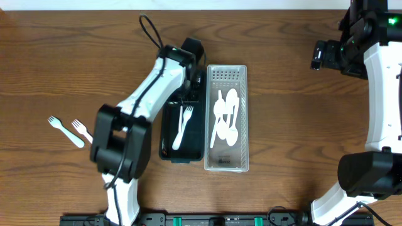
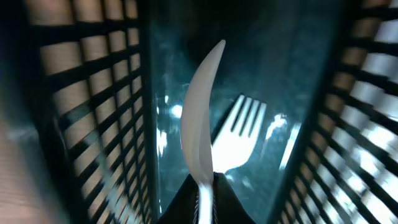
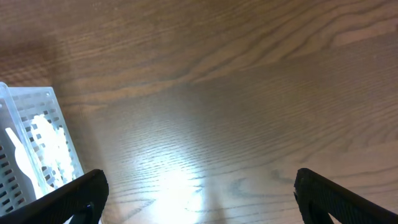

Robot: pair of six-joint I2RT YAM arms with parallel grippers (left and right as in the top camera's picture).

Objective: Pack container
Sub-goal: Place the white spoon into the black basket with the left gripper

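Note:
My left gripper point(image 2: 205, 182) is shut on the handle of a white plastic utensil point(image 2: 200, 112), seen edge-on, and holds it inside the black slotted container point(image 1: 164, 135). In the overhead view the gripper point(image 1: 191, 70) is over the container's far end. A white fork point(image 1: 182, 125) lies on the container's floor and also shows in the left wrist view point(image 2: 239, 137). A clear white container point(image 1: 244, 125) beside it holds several white spoons point(image 1: 226, 116). My right gripper point(image 3: 199, 193) is open and empty above bare wood, at the far right in the overhead view point(image 1: 320, 55).
A pale green-blue fork and a white fork point(image 1: 59, 125) point(image 1: 80, 130) lie on the wooden table to the left of the left arm. The white container's corner point(image 3: 43, 124) shows at the left of the right wrist view. The black container's slatted wall point(image 2: 87, 93) closely flanks the left gripper.

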